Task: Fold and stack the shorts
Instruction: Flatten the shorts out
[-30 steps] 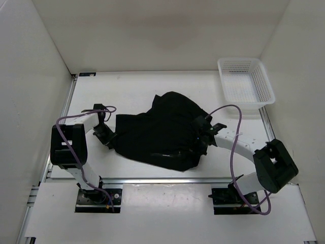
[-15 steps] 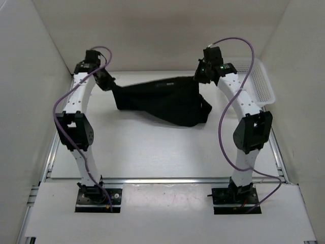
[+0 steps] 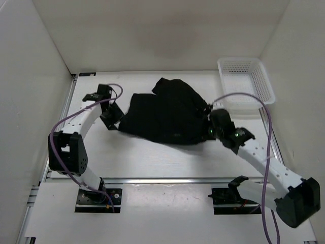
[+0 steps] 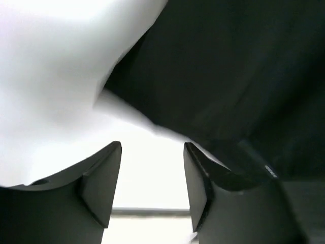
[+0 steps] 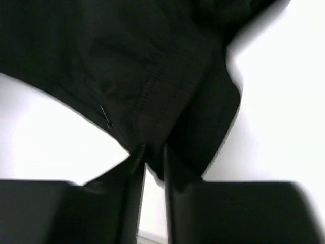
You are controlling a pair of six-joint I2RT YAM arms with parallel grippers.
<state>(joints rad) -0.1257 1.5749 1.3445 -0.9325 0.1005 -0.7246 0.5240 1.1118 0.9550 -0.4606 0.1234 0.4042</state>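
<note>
The black shorts (image 3: 165, 116) are coming down, spread out broadly, over the middle of the table (image 3: 152, 160), between my two arms, with no clean fold showing. My left gripper (image 4: 152, 170) sits at the shorts' left edge, jaws apart with only bare table between them; the cloth lies just beyond. My right gripper (image 5: 150, 168) is pinched onto the shorts' right edge, jaws nearly together with cloth running into the gap. A white basket (image 3: 266, 86) stands at the far right corner, apart from the cloth. No stack is started. By my reckoning nearly everything remains: spreading flat, folding, then stacking.
</note>
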